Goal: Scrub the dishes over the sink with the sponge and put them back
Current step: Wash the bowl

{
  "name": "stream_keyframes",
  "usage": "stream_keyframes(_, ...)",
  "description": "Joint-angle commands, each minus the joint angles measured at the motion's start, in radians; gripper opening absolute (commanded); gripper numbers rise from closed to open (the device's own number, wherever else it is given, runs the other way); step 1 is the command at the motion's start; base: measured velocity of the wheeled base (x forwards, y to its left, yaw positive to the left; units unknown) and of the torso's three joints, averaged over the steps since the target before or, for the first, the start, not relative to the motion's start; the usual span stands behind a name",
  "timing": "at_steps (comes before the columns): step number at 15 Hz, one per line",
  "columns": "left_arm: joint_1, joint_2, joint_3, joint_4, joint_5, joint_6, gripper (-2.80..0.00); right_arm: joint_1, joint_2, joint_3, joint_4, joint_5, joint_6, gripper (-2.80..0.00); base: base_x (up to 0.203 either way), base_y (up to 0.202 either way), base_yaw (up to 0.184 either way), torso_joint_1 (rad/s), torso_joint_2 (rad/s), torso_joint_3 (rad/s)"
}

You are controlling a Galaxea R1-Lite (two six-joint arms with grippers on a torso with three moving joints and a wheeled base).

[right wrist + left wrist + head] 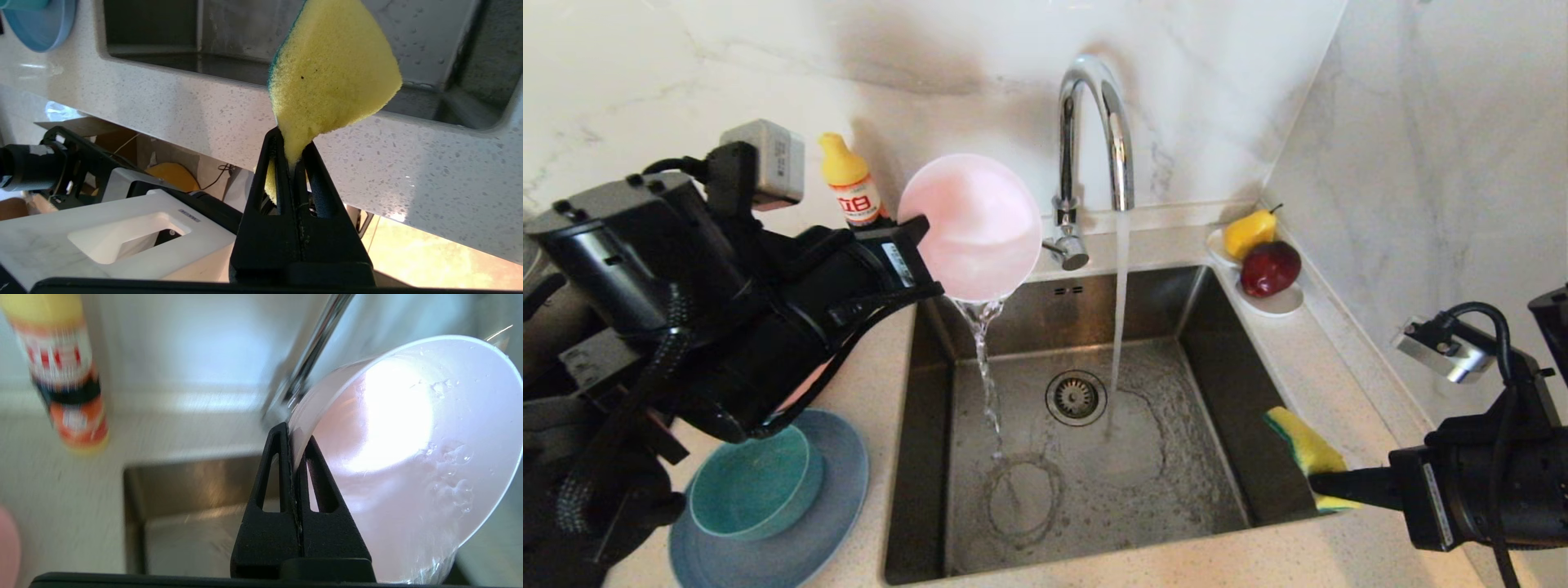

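Wet pale pink bowl (pixel 970 227) tipped, dripping, pinched by L claw (pixel 923 257); R claw (pixel 1327 483) pinching sponge (pixel 1305 445).

You see a pale speckled countertop (pixel 1347 425) with a sink (pixel 1013 327) set in it. On its left lies a blue plate (pixel 837 498). A yellow bottle (pixel 851 181) and a white saucer (pixel 1278 302) stand at the back.

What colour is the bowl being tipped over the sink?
Pale pink bowl, clearest in the head view.
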State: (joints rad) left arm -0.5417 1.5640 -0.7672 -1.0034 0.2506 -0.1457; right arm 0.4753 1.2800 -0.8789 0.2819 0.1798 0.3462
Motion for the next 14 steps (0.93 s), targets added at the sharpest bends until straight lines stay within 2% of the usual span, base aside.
stream_keyframes(1, 0.002, -0.053, 0.028, -0.039, -0.014, 0.000, -2.80, 0.000, 0.002, 0.000, 0.002, 0.007, 0.002, -2.80, 0.000, 0.000, 0.000, 0.000, 0.00, 0.000)
stream_keyframes(5, 0.003, -0.121, 0.077, -0.123, -0.096, -0.001, -2.80, 0.000, 0.016, -0.003, 0.002, 0.007, 0.002, -2.80, 0.000, 0.000, 0.000, 0.000, 0.00, 0.000)
stream_keyframes(9, 0.003, -0.178, 0.082, -0.150, -0.151, -0.004, -2.80, 0.000, 0.015, -0.008, 0.002, 0.007, 0.002, -2.80, 0.000, 0.000, 0.000, 0.000, 0.00, 0.000)
stream_keyframes(14, 0.005, -0.174, 0.119, -0.137, -0.154, -0.007, -2.80, 0.000, 0.006, -0.006, 0.002, 0.020, 0.002, -2.80, 0.000, 0.000, 0.000, 0.000, 0.00, 0.000)
